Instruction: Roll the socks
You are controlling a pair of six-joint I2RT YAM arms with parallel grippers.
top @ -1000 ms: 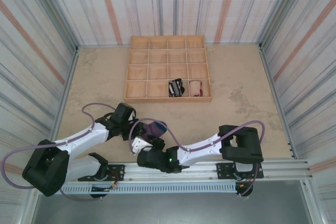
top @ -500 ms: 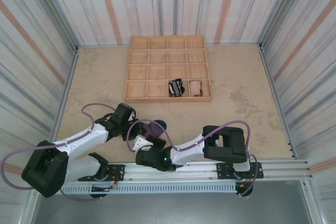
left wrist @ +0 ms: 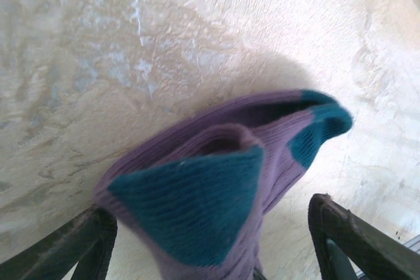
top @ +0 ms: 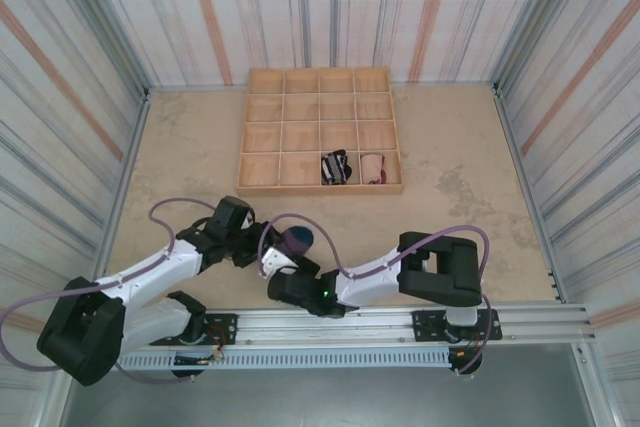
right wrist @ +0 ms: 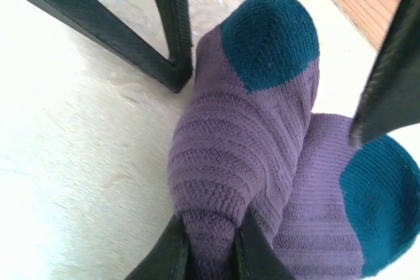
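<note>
**Inspector:** Location of the work item?

**Assessor:** The purple knitted sock bundle with teal toe patches (top: pixel 297 240) lies on the beige tabletop (top: pixel 460 197) close to its near edge, left of centre. It sits between the two arms and well apart from the wooden compartment tray (top: pixel 262 147) at the far middle. That tray holds a black-and-white striped roll (top: pixel 335 168) and a peach roll (top: pixel 372 168) in the two right-hand compartments of its near row.

**Inspector:** Pincers?

**Assessor:** The right pincer (right wrist: pixel 211 254) is closed, nipping a narrow ridge of purple fabric at the bundle's near end. The left pincer (left wrist: pixel 216 240) stands wide, one finger on each side of the bundle, gripping nothing.

**Inspector:** Orientation?

**Assessor:** In the right wrist view, the long axis runs from the nipped end toward the teal toes. I judge these point at the far edge, roughly toward the tray. The top view shows only a compact lump.

**Inspector:** Hazards?

**Assessor:**
- The hold is a thin pinch, so lifting could slip it or pull the layers apart.
- The left wrist view shows a slack, open fold, so the roll looks unlocked and may spring loose.
- The left fingers straddle the bundle closely, so a careless withdrawal could snag and drag the knit.
</note>
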